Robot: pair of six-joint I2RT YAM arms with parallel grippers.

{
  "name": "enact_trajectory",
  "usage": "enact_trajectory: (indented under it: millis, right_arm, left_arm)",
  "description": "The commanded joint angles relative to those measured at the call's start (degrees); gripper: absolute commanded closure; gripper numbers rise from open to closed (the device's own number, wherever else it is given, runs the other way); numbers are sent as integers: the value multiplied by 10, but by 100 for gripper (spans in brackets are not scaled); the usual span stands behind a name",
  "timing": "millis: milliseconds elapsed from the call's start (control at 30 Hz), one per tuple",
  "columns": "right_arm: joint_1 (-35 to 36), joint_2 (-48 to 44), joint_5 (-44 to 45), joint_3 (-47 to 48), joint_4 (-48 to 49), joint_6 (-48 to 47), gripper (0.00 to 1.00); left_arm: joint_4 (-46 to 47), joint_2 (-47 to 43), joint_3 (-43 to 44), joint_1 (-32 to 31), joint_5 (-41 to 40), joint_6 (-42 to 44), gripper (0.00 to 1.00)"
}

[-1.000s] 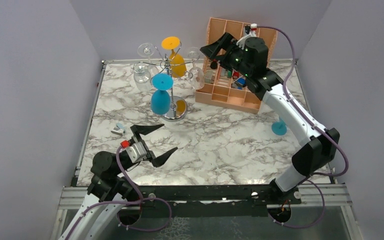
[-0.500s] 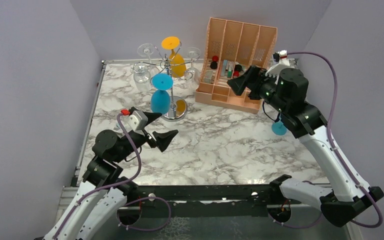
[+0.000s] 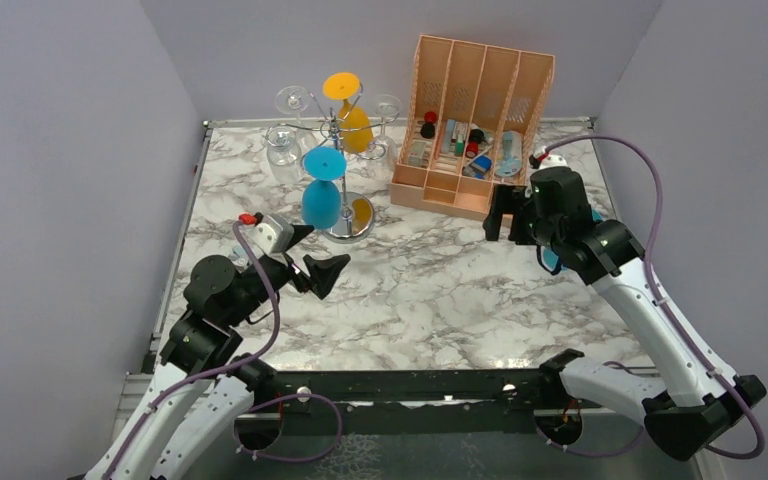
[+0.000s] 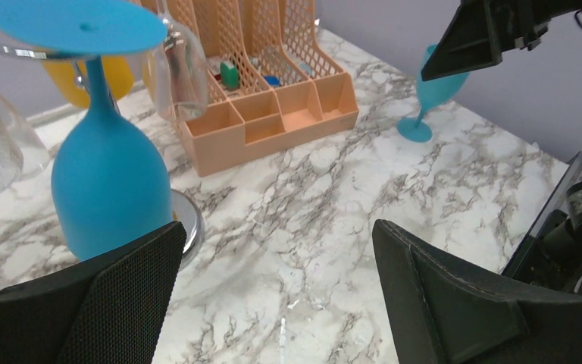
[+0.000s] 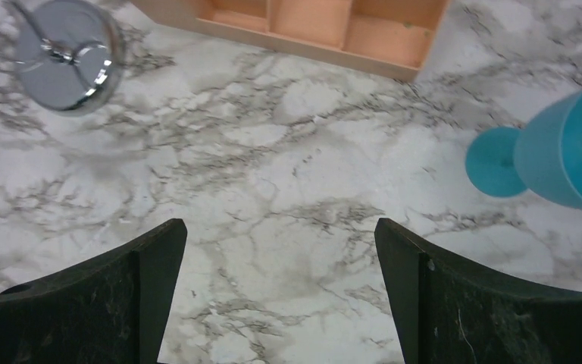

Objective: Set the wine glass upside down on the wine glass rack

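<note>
- since a second ago the right arm [image 3: 628, 285] has swung away from the front of the orange organiser [image 3: 480, 80] and come down over the right side of the desk [image 3: 430, 300]; the left arm [image 3: 210, 305] has shifted a little toward the rack.
- the marble desk carries everything we see; the organiser stands at its far edge with small items in its compartments.
- the wine glass rack [image 3: 341, 232] stands left of the organiser, its shiny disc base on the desk. a blue glass [image 3: 321, 203] and an orange glass [image 3: 356, 130] hang from it upside down, and clear glasses [image 3: 282, 145] hang on its far arms.
- the wine glass [image 5: 553, 155], teal, stands upright on the desk near the right edge, well apart from the rack and held by nothing. from above, the right arm hides most of it.
- the right jaws stand wide apart and empty, looking down on bare desk just beside the teal glass.
- the left jaws stand wide apart and empty too, pointing toward the rack, near the blue glass.
</note>
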Motion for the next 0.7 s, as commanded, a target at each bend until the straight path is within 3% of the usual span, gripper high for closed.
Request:
enact_trajectory:
  millis: [0, 300, 367, 500, 667]
  right_arm:
    - [-2, -10, 118, -29, -21, -10, 8]
    - [-10, 41, 337, -39, -23, -10, 34]
    - [-16, 58, 352, -34, -32, 2, 43]
    - [-29, 76, 372, -34, -19, 2, 47]
    - [-95, 112, 350, -18, -1, -22, 48]
  left_arm:
    - [3, -26, -42, -2, -40, 10, 1]
    - [70, -76, -111, -2, -40, 13, 1]
    - [69, -76, -111, -2, -37, 16, 1]
    - [63, -80, -115, -3, -27, 7, 1]
    - [66, -86, -120, -3, -21, 13, 1]
